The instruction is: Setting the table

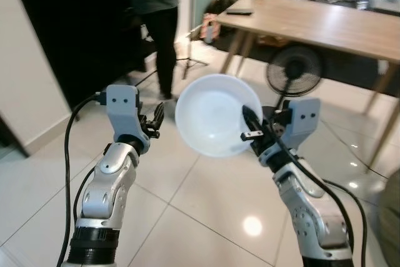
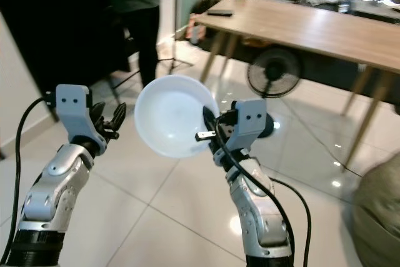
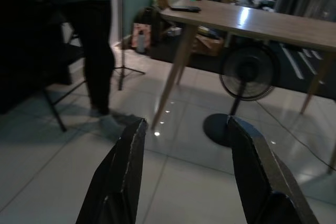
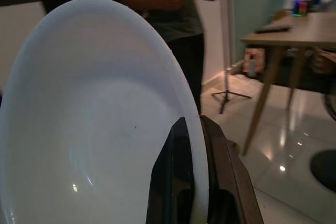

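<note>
My right gripper (image 1: 250, 128) is clamped on the rim of a white bowl (image 1: 215, 115), my left gripper (image 1: 154, 120) spread apart, the wooden surface (image 1: 312, 26) ahead.

White bowl (image 2: 172, 117) in right hand (image 2: 209, 130), left hand (image 2: 109, 120) beside.

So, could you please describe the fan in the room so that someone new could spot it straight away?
Start from the long wooden table across the tiled floor. The fan stands on the floor beneath its near edge, beyond the white bowl held in the right hand. It is the only round, black, caged thing there, on a round base, beside slim wooden table legs.
</note>
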Controlling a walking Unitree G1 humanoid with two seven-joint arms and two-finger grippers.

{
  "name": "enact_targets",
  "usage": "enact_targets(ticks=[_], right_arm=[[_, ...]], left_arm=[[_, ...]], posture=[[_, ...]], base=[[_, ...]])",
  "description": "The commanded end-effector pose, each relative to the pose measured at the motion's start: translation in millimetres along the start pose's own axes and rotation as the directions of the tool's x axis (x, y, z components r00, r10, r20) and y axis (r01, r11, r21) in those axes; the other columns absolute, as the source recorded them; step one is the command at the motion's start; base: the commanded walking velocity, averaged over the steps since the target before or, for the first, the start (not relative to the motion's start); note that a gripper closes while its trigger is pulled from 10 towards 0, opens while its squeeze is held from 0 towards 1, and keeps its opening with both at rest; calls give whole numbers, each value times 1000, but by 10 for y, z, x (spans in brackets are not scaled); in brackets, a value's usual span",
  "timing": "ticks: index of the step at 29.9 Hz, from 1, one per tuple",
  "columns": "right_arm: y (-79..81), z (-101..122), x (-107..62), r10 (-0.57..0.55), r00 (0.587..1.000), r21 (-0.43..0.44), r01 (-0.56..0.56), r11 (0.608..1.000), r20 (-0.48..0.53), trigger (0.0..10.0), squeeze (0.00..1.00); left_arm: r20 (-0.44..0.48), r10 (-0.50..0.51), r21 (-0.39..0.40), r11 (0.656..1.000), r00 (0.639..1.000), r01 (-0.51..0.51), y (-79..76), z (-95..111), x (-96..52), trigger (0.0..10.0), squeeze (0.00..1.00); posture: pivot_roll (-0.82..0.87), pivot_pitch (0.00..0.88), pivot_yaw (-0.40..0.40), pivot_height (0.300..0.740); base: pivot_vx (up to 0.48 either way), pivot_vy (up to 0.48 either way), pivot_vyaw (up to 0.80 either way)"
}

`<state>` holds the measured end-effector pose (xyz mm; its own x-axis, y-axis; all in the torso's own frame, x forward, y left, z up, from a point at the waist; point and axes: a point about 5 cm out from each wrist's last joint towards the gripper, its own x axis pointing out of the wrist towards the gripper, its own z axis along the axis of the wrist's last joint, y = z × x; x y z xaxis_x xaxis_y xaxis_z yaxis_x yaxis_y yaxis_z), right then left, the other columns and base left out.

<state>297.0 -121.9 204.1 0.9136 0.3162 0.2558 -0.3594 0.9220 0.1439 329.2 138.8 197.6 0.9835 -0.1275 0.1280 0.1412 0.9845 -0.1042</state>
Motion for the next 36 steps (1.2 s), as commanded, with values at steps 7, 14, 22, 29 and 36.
enact_targets(ticks=[7, 14, 22, 29, 36], right_arm=[[15, -11, -3, 8, 1000, 4, -8, 1000, -3, 10000, 0], [16, -15, 1, 5, 1000, 1, -5, 1000, -4, 10000, 0], [10, -37, -2, -3, 1000, -9, 3, 1000, -16, 10000, 0], [7, -51, -6, -8, 1000, -1, 8, 1000, -24, 10000, 0], [1, -52, -4, -10, 1000, -2, 9, 1000, -27, 10000, 0]], left_arm=[[-18, 10, -5, 1000, 1000, -10, 18, -42, -7, 10000, 0], [-2, 19, 1, 1000, 1000, -19, 20, -26, 4, 10000, 0], [3, 20, 1, 1000, 1000, -20, 2, -18, 19, 10000, 0], [2, 11, -1, 1000, 1000, -11, -17, -23, 20, 10000, 0], [2, 9, -1, 1000, 1000, -9, -25, -27, 25, 10000, 0]], posture=[[-92, 0, 70, 740], [-90, 0, 70, 740], [-92, 0, 70, 740], [-92, 0, 71, 740], [-91, 0, 70, 740]], base=[[0, 0, -800], [96, 0, -800], [480, 0, -252], [480, 0, -447], [480, 0, -781]])
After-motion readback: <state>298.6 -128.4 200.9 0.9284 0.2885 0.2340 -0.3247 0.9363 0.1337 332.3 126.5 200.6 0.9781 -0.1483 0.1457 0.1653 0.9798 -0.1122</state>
